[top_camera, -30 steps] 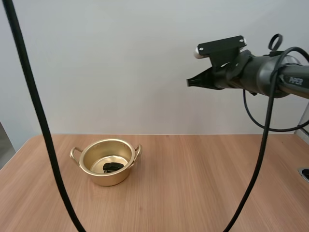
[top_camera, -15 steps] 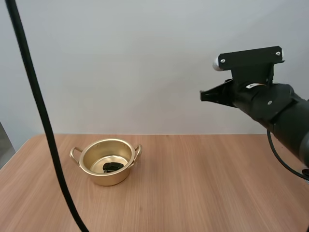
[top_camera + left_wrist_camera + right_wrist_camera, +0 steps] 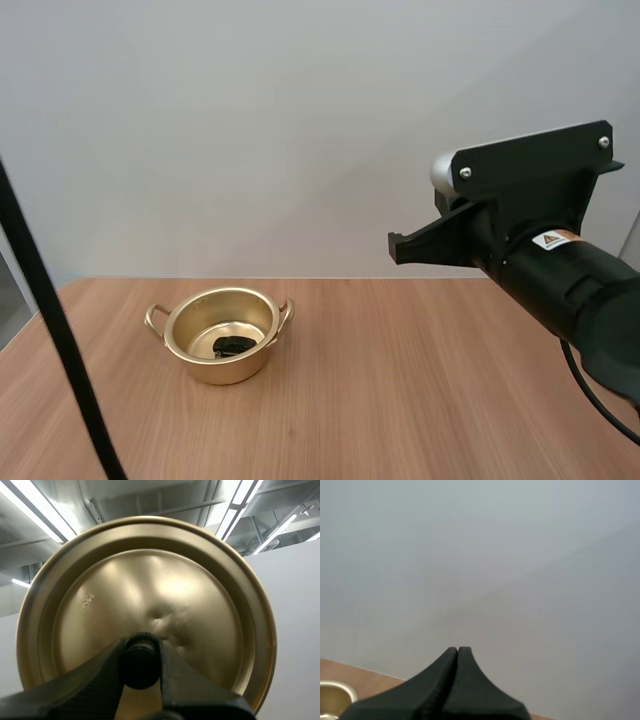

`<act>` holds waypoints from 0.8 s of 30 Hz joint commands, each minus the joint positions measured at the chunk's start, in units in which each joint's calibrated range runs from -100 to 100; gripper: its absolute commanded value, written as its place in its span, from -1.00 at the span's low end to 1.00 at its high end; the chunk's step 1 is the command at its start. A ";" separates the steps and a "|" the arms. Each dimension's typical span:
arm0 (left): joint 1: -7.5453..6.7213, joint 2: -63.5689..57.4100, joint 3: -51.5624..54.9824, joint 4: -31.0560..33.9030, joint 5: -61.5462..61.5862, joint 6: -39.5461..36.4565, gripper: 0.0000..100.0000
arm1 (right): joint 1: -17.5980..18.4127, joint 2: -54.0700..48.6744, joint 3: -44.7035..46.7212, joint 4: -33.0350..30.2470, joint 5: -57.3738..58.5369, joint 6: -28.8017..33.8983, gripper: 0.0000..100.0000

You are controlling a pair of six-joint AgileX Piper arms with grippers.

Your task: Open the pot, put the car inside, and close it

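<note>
A golden pot (image 3: 221,335) with two side handles stands uncovered on the left part of the wooden table (image 3: 400,380). A small dark car (image 3: 234,346) lies on its bottom. My right gripper (image 3: 400,246) hovers high above the table's right half, well clear of the pot; its fingers (image 3: 457,655) lie together as one dark wedge, shut on nothing, and the pot's rim (image 3: 335,692) shows far off beside them. My left gripper (image 3: 141,652) is shut on the black knob (image 3: 141,661) of the golden lid (image 3: 145,610), holding it up with its top side toward the camera.
The table's front and right parts are bare wood. A plain pale wall stands behind the table.
My right arm has drawn back toward the camera and slightly lower, looming larger in the high view. The pot and car have not moved.
</note>
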 commanded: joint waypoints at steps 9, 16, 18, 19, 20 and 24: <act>-0.02 -0.21 0.10 0.34 8.28 -1.33 -1.00 | -1.69 -4.55 8.77 2.80 -7.17 -0.01 -1.00; -0.02 -1.59 5.46 0.34 7.61 -3.43 -1.00 | -0.79 -6.12 8.78 -3.38 -1.05 -0.01 -1.00; -0.02 -2.89 9.02 0.34 5.65 -3.43 -1.00 | -0.73 -6.68 8.78 -5.62 0.58 -0.01 -1.00; -0.02 -3.57 10.68 0.34 4.74 -3.43 -1.00 | -0.73 -7.01 8.78 -6.68 1.50 -0.01 -1.00; -0.02 -4.37 12.74 0.34 3.71 -3.43 -1.00 | -0.73 -7.28 8.78 -7.01 2.29 -0.01 -1.00; -0.02 -7.55 20.10 0.21 1.46 -3.43 -1.00 | -0.73 -9.57 8.78 -7.15 8.67 0.17 -1.00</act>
